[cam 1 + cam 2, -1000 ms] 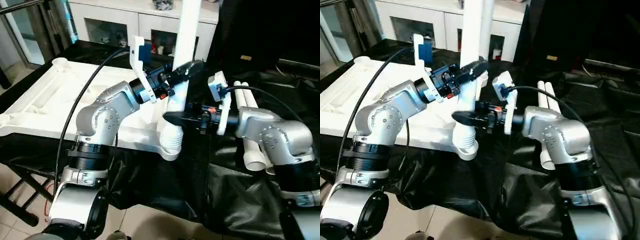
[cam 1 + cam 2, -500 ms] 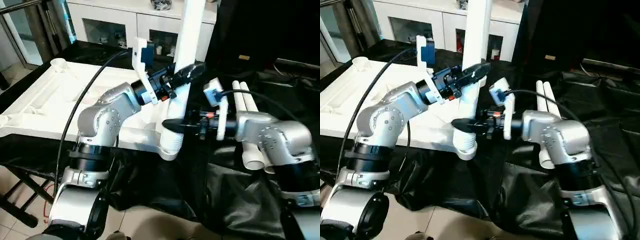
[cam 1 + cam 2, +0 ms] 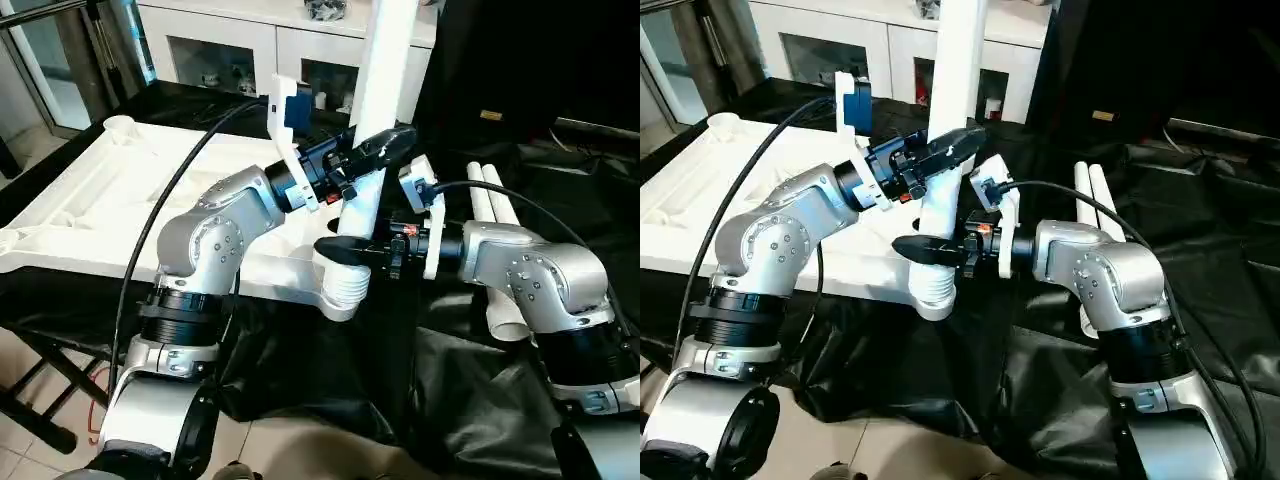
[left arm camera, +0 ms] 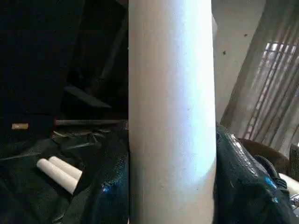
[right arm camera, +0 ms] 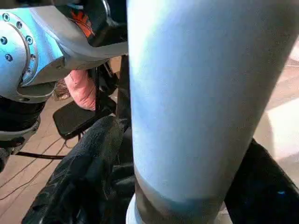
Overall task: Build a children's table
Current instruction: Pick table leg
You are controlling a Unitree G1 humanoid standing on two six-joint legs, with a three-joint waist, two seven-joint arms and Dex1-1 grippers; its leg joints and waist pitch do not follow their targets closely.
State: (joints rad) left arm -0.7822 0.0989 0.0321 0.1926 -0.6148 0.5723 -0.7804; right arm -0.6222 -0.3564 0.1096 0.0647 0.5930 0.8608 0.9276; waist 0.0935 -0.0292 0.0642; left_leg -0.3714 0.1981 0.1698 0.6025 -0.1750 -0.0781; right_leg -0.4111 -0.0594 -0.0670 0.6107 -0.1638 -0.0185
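**Left arm steadies a leg at the corner socket**

Your left gripper (image 3: 385,148) fingers clench the upright leg (image 3: 380,90) partway up; the right gripper (image 3: 345,250) fingers are open around it low, just above the corner socket (image 3: 338,290) of the upturned tabletop (image 3: 90,200). Keep the leg plumb and press straight down, evenly. Two spare legs (image 3: 495,235) lie beside your right arm on the black-draped table (image 3: 450,400).

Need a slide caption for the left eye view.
The left gripper clamps, and the right gripper is open around, an upright leg standing in the tabletop corner socket.
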